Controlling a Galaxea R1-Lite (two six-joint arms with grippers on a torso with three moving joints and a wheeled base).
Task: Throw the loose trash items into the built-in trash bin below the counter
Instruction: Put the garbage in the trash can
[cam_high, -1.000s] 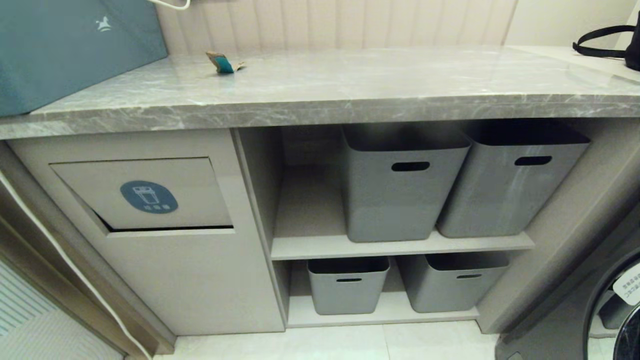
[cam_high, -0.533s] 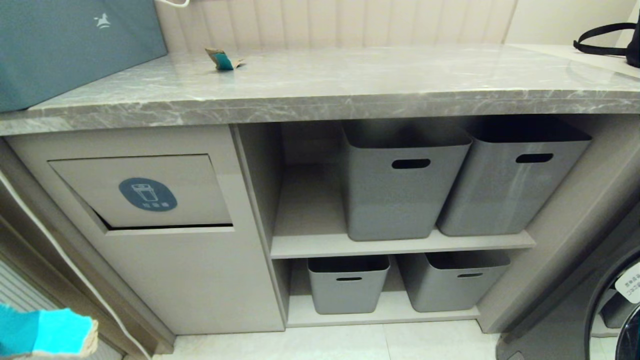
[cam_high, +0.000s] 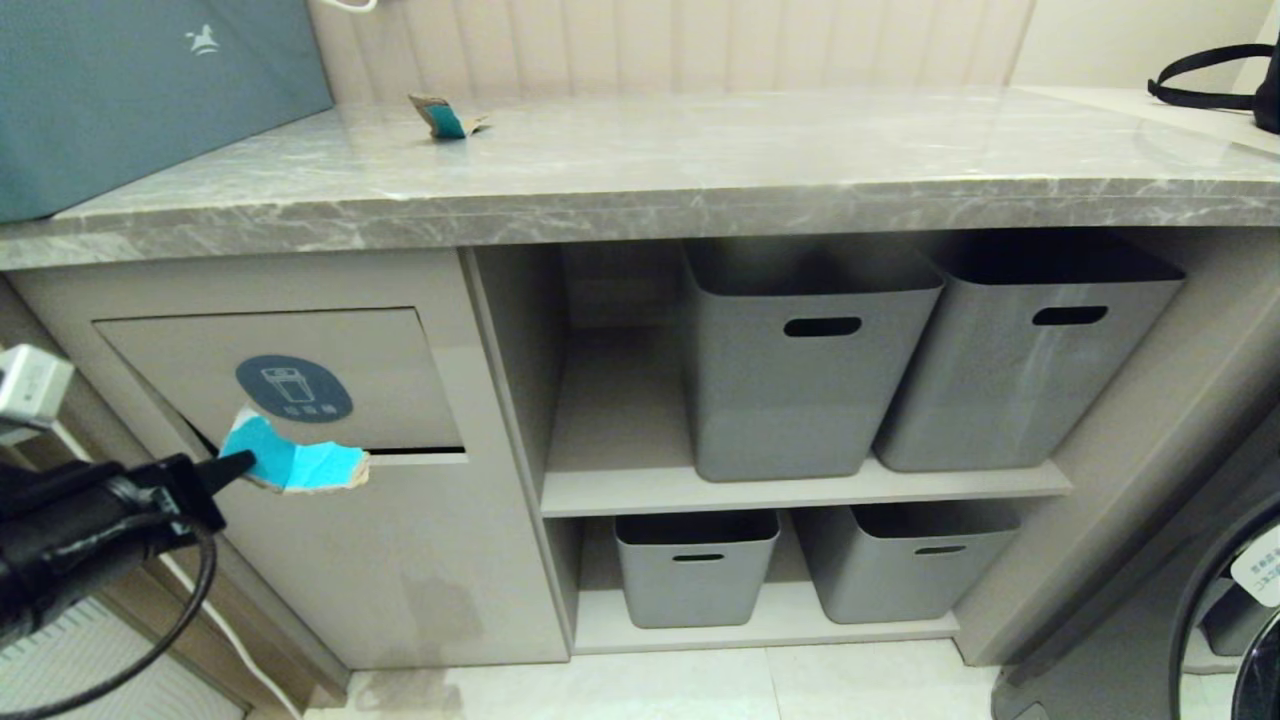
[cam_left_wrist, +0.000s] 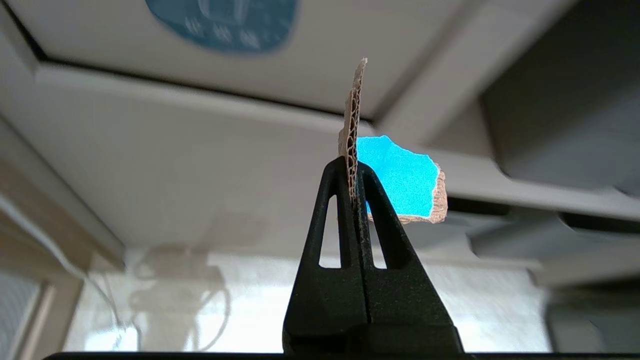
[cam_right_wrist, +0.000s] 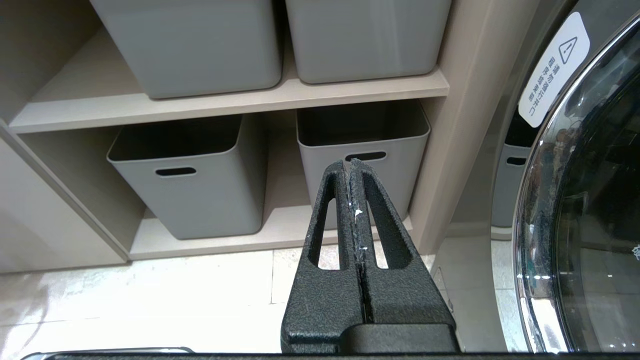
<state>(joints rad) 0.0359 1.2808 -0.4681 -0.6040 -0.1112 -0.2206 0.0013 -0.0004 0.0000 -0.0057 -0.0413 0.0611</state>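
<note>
While clamped edge-on in the left gripper (cam_high: 232, 464), one cardboard scrap (cam_high: 300, 465) hangs teal face up just in front of the bin flap (cam_high: 380, 370), at its lower edge below the blue sticker (cam_high: 294, 388). Second scrap (cam_high: 443, 115) lies far back on the counter (cam_high: 700, 190). Right gripper (cam_right_wrist: 353, 165) is closed empty, low near the grey tubs (cam_right_wrist: 200, 190).

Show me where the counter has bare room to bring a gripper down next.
The counter is bare from the cardboard scrap rightward to the black strap, and along its front edge. Crowded only at the left end, under the teal box. The left gripper holds another scrap at the bin flap.
</note>
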